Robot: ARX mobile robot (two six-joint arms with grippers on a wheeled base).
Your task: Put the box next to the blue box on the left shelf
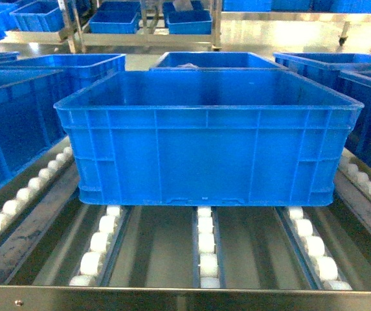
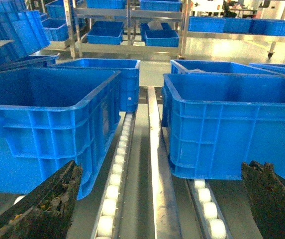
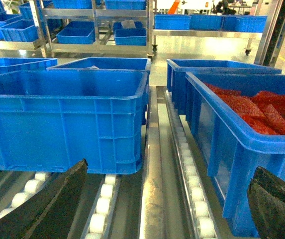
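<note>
The box (image 1: 204, 139) sits on the roller shelf (image 1: 172, 246), beyond both open grippers.

I see a blue box (image 3: 65, 119) on white rollers (image 3: 102, 206), beside a crate (image 3: 241, 149) holding red packets (image 3: 261, 107).

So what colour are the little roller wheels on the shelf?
White roller wheels, clearest in the head view.

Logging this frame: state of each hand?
Left hand: open, empty, fingers apart.
Right hand: open, empty.
</note>
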